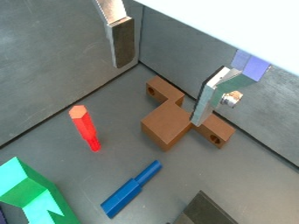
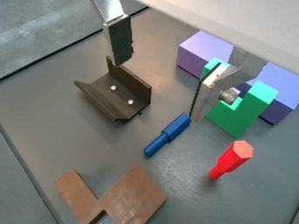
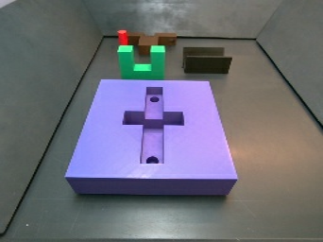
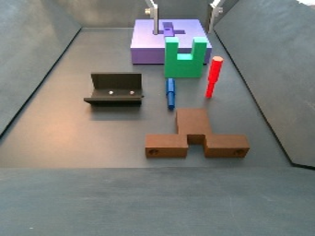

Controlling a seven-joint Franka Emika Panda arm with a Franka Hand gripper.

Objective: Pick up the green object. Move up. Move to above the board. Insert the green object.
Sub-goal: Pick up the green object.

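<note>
The bright green U-shaped object [image 3: 145, 60] stands on the floor, prongs up, by one short end of the purple board [image 3: 158, 132]; both side views show it [image 4: 185, 61]. The board has a cross-shaped recess and two small holes. In both wrist views my gripper [image 1: 158, 92] [image 2: 160, 89] is open and empty, well above the floor. The green object [image 2: 239, 107] lies beyond one finger [image 2: 215, 92], outside the jaws, and sits at the frame's edge in a wrist view [image 1: 30, 197]. In a side view the fingertips [image 4: 153, 8] show only at the top edge.
A red peg [image 4: 212, 76] stands upright beside the green object. A blue peg [image 4: 171, 90] lies on the floor. A brown T-shaped block [image 4: 194, 136] lies farther off. The dark fixture [image 4: 114, 89] stands to one side. Grey walls enclose the floor.
</note>
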